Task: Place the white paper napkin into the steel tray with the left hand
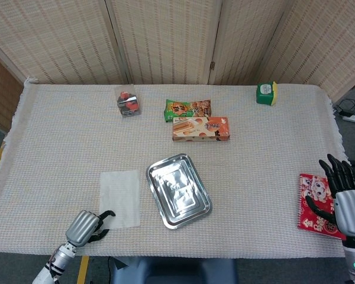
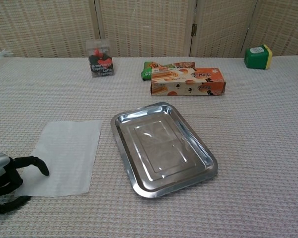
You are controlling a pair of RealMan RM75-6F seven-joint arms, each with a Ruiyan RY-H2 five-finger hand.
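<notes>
Left hand at the near corner of the napkin, tray beside it.

The white paper napkin (image 1: 120, 198) lies flat on the table cloth (image 1: 59, 142), just at 9 o'clock of the steel tray (image 1: 192, 214), and it does not touch the tray. The left hand (image 1: 89, 226) is at 7 o'clock of the napkin; one dark fingertip (image 2: 41, 167) rests over the napkin's near edge, the fingers are apart and hold nothing. The right hand (image 1: 342, 195) stands at 3 o'clock, fingers spread wide, beside a red packet (image 1: 312, 201).
</notes>
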